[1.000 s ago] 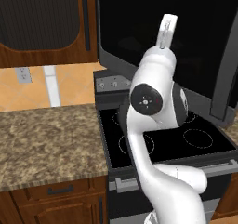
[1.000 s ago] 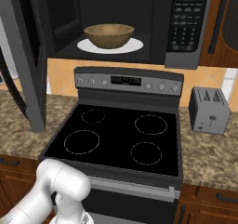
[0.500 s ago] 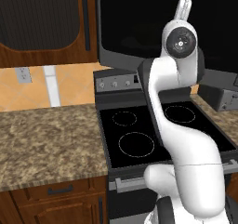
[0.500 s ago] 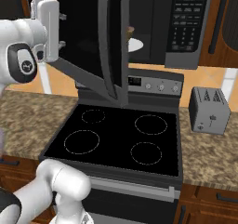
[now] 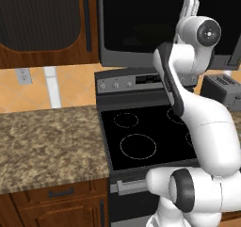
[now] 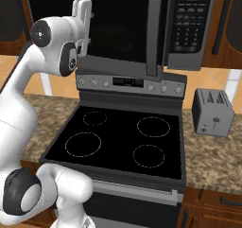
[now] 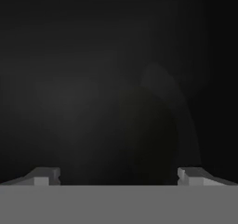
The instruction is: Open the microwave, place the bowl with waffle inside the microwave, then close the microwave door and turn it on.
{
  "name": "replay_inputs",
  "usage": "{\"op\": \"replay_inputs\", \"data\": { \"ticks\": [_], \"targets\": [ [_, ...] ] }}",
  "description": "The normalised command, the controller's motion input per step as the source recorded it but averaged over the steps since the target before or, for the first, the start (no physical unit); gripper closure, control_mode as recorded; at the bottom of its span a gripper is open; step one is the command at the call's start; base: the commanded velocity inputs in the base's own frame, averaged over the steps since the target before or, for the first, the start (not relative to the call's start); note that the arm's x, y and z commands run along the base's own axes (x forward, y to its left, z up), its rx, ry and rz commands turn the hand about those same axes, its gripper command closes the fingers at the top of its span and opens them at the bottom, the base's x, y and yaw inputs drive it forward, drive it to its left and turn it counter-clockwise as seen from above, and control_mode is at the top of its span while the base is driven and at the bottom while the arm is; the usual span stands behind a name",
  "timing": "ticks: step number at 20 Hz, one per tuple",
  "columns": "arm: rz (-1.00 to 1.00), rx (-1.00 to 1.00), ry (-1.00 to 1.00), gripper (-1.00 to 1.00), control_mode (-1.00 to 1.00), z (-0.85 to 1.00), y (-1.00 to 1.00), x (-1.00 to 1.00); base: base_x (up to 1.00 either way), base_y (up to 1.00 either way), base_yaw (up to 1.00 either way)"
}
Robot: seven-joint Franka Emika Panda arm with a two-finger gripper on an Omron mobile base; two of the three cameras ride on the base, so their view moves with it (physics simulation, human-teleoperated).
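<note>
Jaws spread apart, holding nothing, right up against the dark glass of the microwave door (image 6: 120, 26).

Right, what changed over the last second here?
The microwave door swung from wide open to shut or nearly shut, pushed by the arm. The hand swept across with it and now faces the door's dark glass, fingers apart, holding nothing. The bowl with waffle, seen inside earlier, is now behind the door. The stove, the toaster and the base stayed put.
</note>
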Motion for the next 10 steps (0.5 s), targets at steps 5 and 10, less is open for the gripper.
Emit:
{"op": "replay_inputs", "data": {
  "ticks": [5,10],
  "targets": [
    [0.13,0.0,0.0,-1.0,-1.0,-0.18,-0.22,0.87,0.0,0.0,0.0],
    [0.11,0.0,0.0,-1.0,-1.0,-0.06,-0.16,0.7,0.0,0.0,0.0]
  ]
}}
